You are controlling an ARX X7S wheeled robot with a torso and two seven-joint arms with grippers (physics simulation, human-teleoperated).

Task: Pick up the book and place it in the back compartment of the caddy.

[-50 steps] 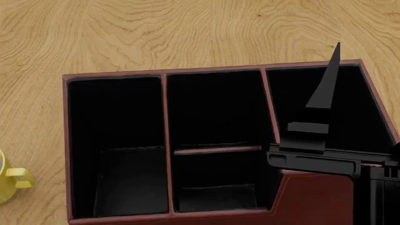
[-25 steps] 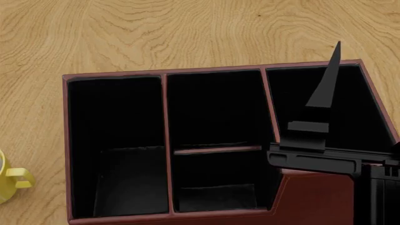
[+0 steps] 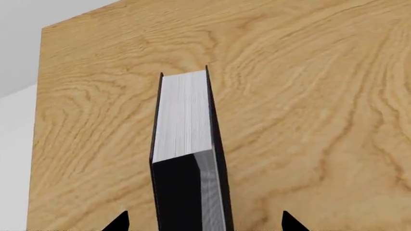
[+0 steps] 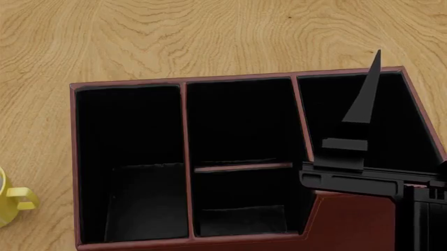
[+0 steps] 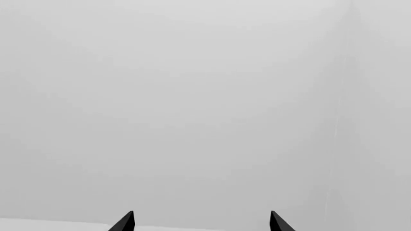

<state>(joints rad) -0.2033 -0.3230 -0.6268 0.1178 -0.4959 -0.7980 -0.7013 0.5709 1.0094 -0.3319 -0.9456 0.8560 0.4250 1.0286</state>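
The left fingers (image 3: 121,223) are spread, their two black tips showing well apart at the edge of the left wrist view, and the book (image 3: 186,144) stands between them with a clear gap of wood grain on each side, so neither visible tip touches its covers. Whether the fingers bear on the book further back, out of the picture, cannot be told. The book shows its pale grey-white page edges toward that camera, thin black covers running down both sides, with the wooden bench (image 3: 308,96) beyond it; the book does not appear in the head view, so its place relative to the caddy cannot be told. The right fingers (image 5: 127,222) are also spread, with only plain grey surroundings between the tips in the right wrist view. In the head view one slim black finger of the right arm rises over the caddy's long right-hand cell, its tip reaching just past the far rim. The caddy (image 4: 237,79) sits on the bench straight ahead of the robot, dark red-brown outside and black inside, with long cells at left and right. Its middle strip is split by a low reddish crossbar (image 4: 241,167), and the back compartment (image 4: 237,120) lies on the far side of that bar, showing only its black lining. A white-and-yellow mug (image 4: 10,201) stands on the bench near the caddy's left side, apart from it and partly cut off by the picture's edge.
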